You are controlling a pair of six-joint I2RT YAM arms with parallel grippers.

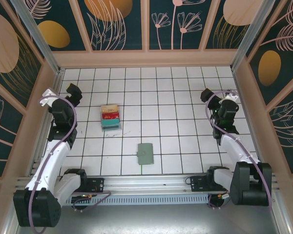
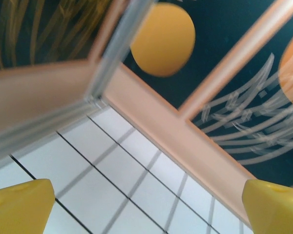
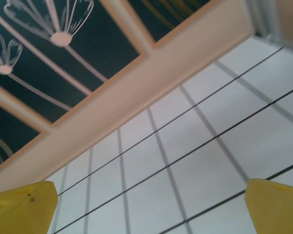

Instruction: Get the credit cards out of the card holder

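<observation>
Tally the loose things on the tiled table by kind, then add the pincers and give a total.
card holder, grey-green: 1
stack of cards, tan, red and teal: 1
pincers, both open, left pincer and right pincer: 2
Total: 4

Table (image 1: 185, 97): white tiles, black grid lines. Wallet (image 1: 146, 152), 6 o'clock: plain grey-green. Card stack (image 1: 110, 117), 9 o'clock: tan top, red mid, teal btm. Walls (image 1: 122, 39): dark teal w/ orange ovals, pale leaf & flower outlines, peach frames. Left fingertips (image 2: 19, 207), right fingertips (image 3: 276, 204): yellow.
</observation>
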